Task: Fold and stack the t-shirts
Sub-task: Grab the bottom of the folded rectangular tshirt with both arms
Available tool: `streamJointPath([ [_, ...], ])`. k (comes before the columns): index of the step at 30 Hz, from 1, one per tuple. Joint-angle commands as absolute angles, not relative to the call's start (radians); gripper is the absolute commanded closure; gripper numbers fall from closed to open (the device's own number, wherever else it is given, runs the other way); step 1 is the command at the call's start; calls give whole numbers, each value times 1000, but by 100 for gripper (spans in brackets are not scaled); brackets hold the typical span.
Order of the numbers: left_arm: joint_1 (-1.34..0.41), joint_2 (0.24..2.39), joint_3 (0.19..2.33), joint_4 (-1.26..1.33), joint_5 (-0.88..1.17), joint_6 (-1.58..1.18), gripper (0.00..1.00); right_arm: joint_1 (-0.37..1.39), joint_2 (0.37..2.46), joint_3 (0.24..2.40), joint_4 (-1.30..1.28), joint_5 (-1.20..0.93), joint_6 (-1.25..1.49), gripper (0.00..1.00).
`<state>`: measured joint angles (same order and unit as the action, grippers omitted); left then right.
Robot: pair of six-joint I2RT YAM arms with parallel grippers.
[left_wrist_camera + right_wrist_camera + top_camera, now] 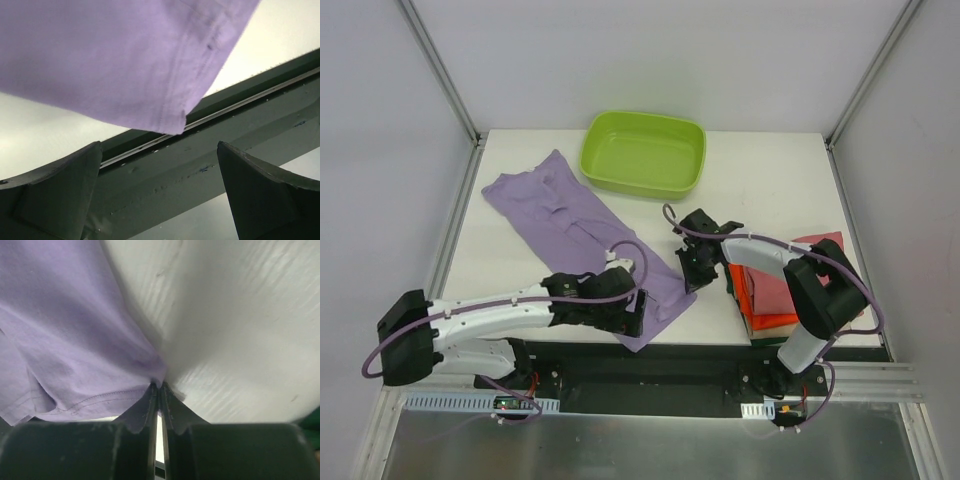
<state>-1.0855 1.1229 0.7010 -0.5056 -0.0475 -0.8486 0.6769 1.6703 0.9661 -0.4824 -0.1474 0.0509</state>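
A large lilac cotton t-shirt (pixel 570 225) is spread beside a lime-green plastic tub (pixel 643 152), its edge pinched by the right gripper (pixel 159 387). The left gripper (pixel 159 160) is held wide. The first fold is judged in hand; the corner farthest from the tub must be grasped next.

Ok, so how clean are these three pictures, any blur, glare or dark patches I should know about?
Top external: evenly lit and sharp, with only soft shadows on the table. Left wrist: the hem stitching of the lilac t-shirt is crisp, but the left gripper is dark and underlit. Right wrist: the softest view, with the table surface streaky and blurred and the right gripper nearly black.
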Motion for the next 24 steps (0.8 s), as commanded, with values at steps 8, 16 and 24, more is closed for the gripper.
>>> streamJointPath([
  [8, -1259, 1512, 948, -437, -144, -675, 14, 592, 1686, 1008, -532, -261, -26, 92],
  [16, -1275, 1608, 924, -433, -135, -690, 26, 588, 1674, 999, -522, -287, -23, 92],
  [24, -1299, 1692, 945, -433, -267, -748, 36, 586, 1661, 986, -514, -299, -6, 92],
])
